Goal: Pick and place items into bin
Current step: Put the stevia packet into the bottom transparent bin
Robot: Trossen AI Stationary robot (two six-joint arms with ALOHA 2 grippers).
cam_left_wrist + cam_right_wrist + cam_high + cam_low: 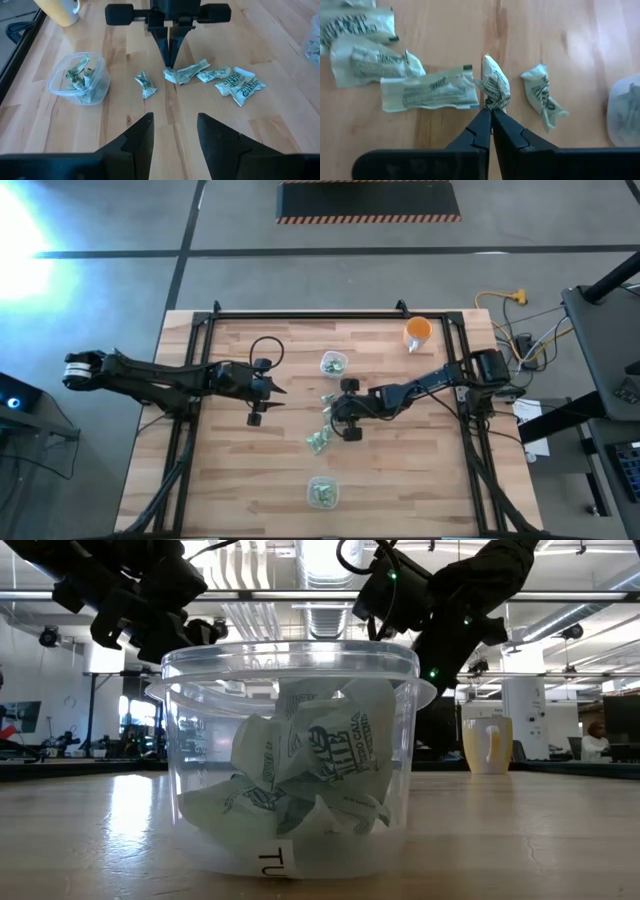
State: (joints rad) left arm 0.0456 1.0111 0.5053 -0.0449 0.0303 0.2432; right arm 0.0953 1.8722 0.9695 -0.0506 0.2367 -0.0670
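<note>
Several pale green-and-white wrapped pieces lie flat in a loose row [235,82] on the wooden table's middle. My right gripper [491,111] slants down from the right side and is shut on one piece [495,85] in that row. A lone piece [145,84] lies beside it. My left gripper [172,127] hovers open above the table, left of the row, touching nothing. One clear bin [80,79] with pieces inside stands at the far middle. A second bin [290,760], also part filled, stands at the near middle. My right gripper pinches the piece's crinkled end [493,104] between its two fingertips. The fingers slant down at it from the table's right side. The rest of the piece reaches away from the tips, and in the left wrist view it lies on the wood [172,75].
An orange cup [418,332] stands at the far right of the table. A black frame [300,317] borders the tabletop. Bare wood lies between the row of pieces and the near bin [321,492].
</note>
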